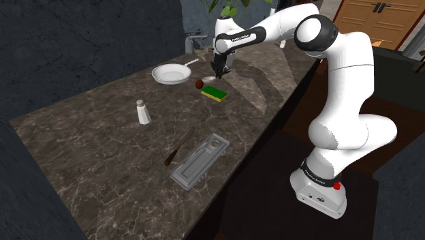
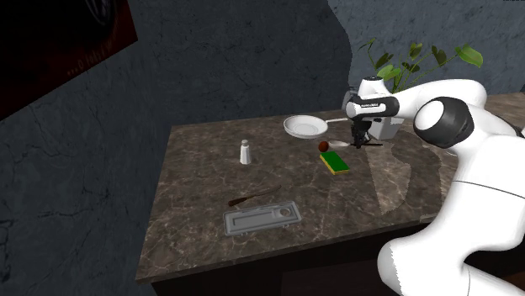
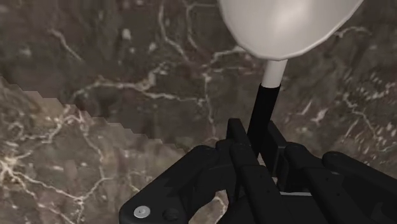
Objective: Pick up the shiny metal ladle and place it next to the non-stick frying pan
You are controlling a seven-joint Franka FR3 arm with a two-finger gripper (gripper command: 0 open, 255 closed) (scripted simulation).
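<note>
Holding the ladle [image 3: 287, 28] in the black gripper [image 3: 257, 135], fingers squeezed onto its thin dark handle, with the pale round bowl poking out past the fingertips. Seems past the picking-up part and into the carrying part. Looks lifted a little above the brown marble counter [image 1: 102, 170], though hard to tell for sure

Next, needs only a short trip. Move toward the white frying pan [image 1: 170, 73], sitting near the gripper on the side away from the stand. Lower the ladle onto bare counter beside the pan, then open the fingers and pull up. Go slow and low, so no clang and no rolling

Watch the pan's long handle, pointing back toward the gripper and close to it. Watch also the small brown ball [image 1: 199, 84] just beside the gripper, roughly between it and the pan, and the green and yellow sponge [image 1: 214, 93] near it too. Easy to bump either with the bowl

Best open spot: the bare patch of counter past the ball, next to the pan's rim. Keep away from the dark wall beyond the pan and from the counter's edge on the stand side. Plenty more room far from the gripper, toward the white shaker [image 1: 144, 112], the knife [image 1: 178, 148] and the grey tray [image 1: 199, 160], but too far from the pan to count
</note>
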